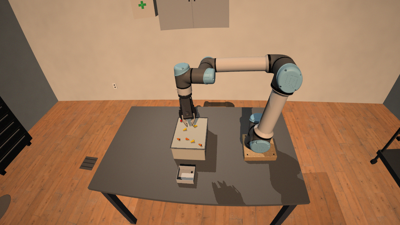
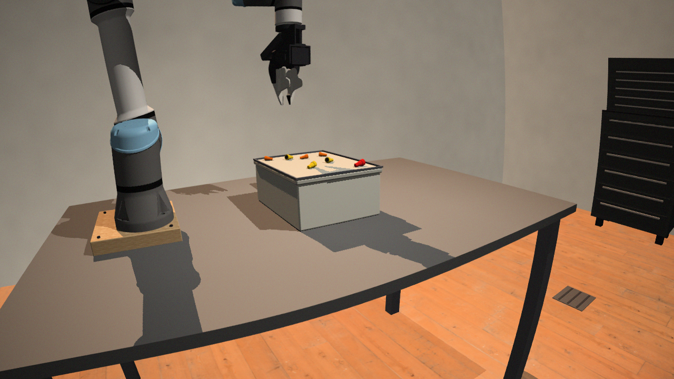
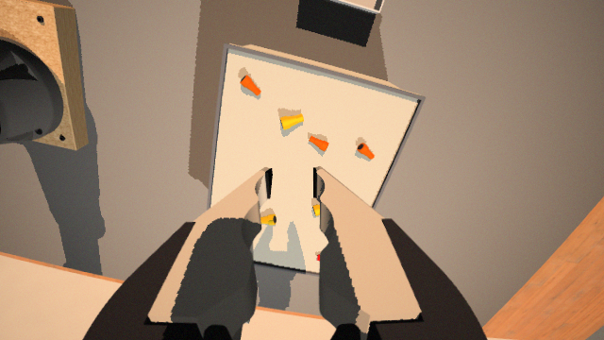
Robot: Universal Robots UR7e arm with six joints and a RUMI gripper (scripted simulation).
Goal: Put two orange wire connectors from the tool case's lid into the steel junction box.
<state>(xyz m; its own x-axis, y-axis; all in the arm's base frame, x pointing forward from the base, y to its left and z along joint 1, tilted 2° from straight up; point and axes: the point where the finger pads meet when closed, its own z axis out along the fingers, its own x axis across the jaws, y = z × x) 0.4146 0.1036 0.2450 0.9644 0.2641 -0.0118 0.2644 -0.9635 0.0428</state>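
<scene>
The tool case (image 2: 329, 200) (image 1: 202, 131) (image 3: 359, 113) stands mid-table, and its cream lid (image 2: 341, 166) carries three orange wire connectors (image 1: 187, 138) (image 2: 304, 156) (image 3: 318, 143), with others in the wrist view (image 3: 250, 85) (image 3: 365, 151). Yellow connectors (image 1: 184, 129) (image 3: 292, 121) and a red one (image 1: 181, 120) (image 2: 359, 162) lie among them. My gripper (image 1: 189, 125) (image 2: 286, 101) (image 3: 293, 170) hangs well above the lid's far end, fingers a narrow gap apart with nothing between them. The open steel junction box (image 1: 178, 172) (image 3: 337, 19) sits on the table in front of the case.
The arm's base stands on a wooden block (image 1: 260, 155) (image 2: 134, 235) to the right of the case. A black drawer cabinet (image 2: 636, 146) stands off the table by the wall.
</scene>
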